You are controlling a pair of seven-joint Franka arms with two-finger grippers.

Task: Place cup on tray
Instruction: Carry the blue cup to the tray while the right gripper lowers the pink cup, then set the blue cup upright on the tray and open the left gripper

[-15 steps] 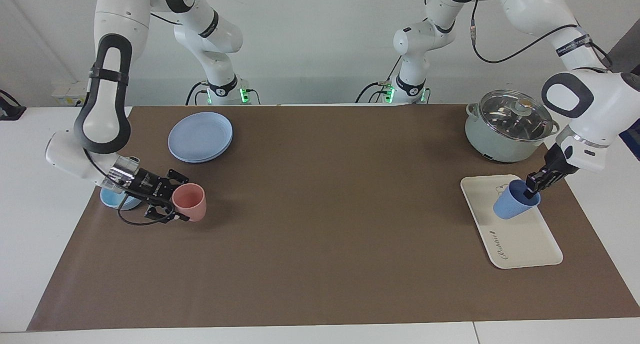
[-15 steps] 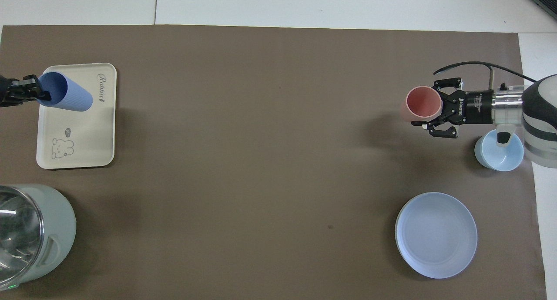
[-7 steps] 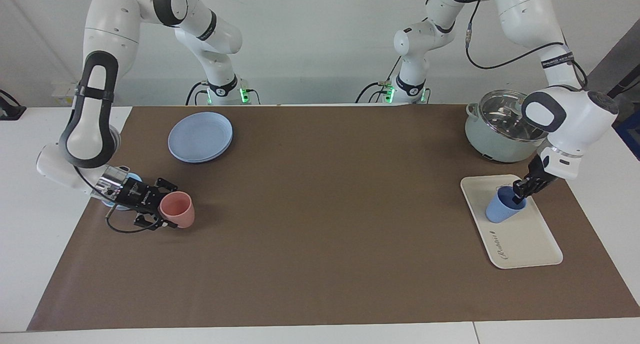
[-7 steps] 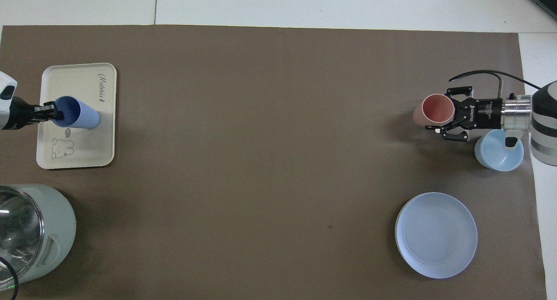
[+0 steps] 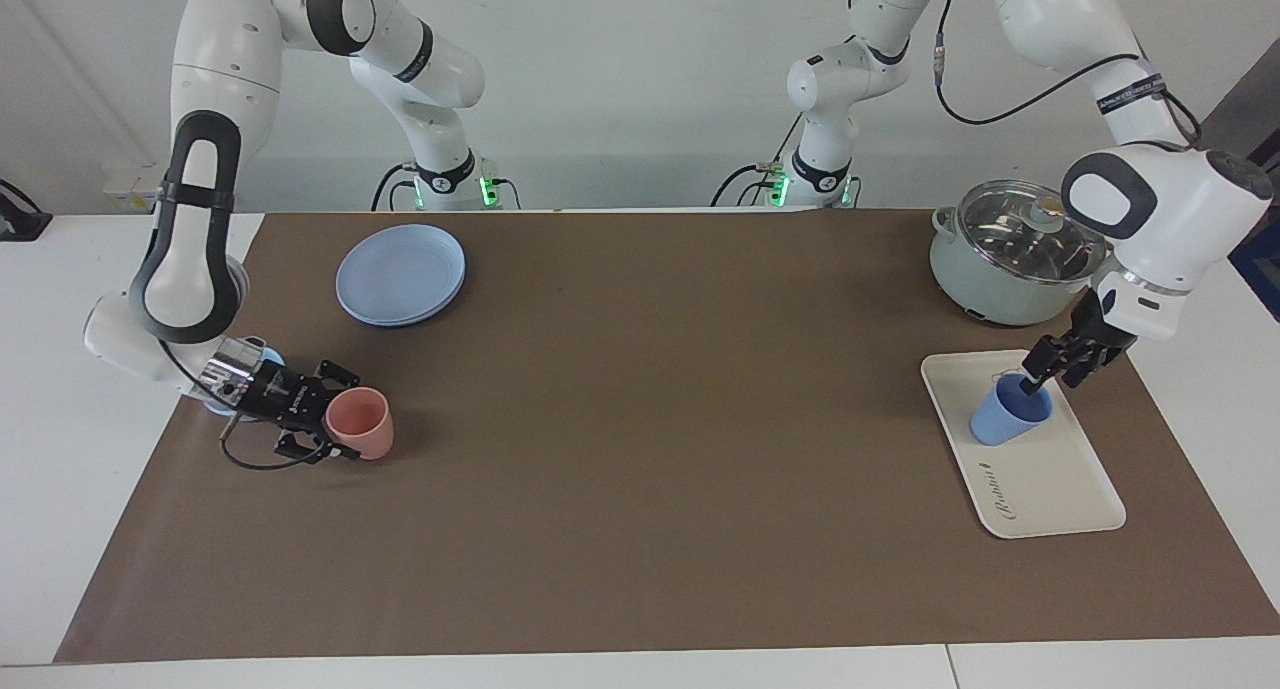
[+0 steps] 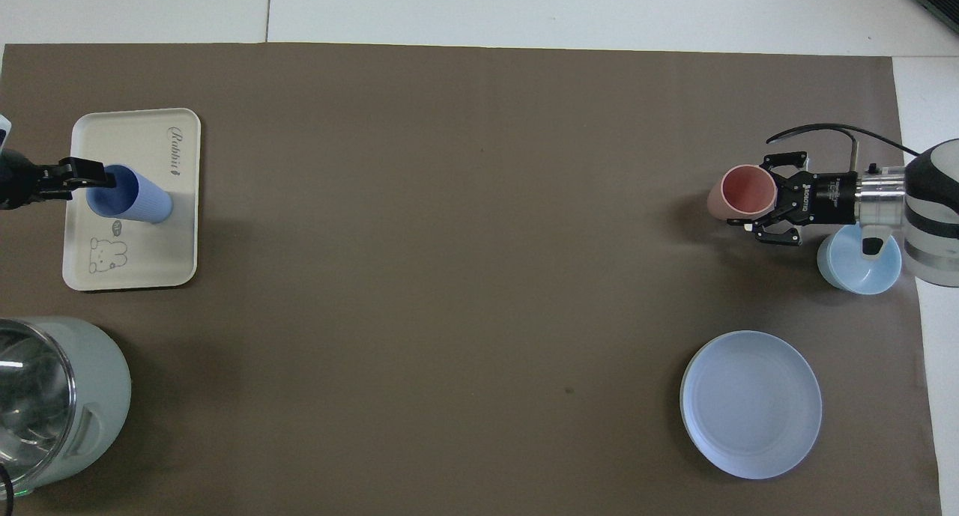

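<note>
A brown mat covers the white surface. The flat cream-white rectangular tray carries the small, upright periwinkle plastic cup: probably light, stiff, best pinched at the rim. Left gripper is opening at its rim to let it go; right gripper clamps the pink plastic cup.

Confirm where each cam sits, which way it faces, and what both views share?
Facing view: high, across the table from the robots, looking at both whole arms; left gripper open at the blue cup standing on the tray.
Overhead view: high above the robots' end, looking steeply down and forward; only wrists and grippers show; right gripper grips the pink cup.
Shared, half a turn apart: both cups, tray, plate, pot, bowl.
</note>
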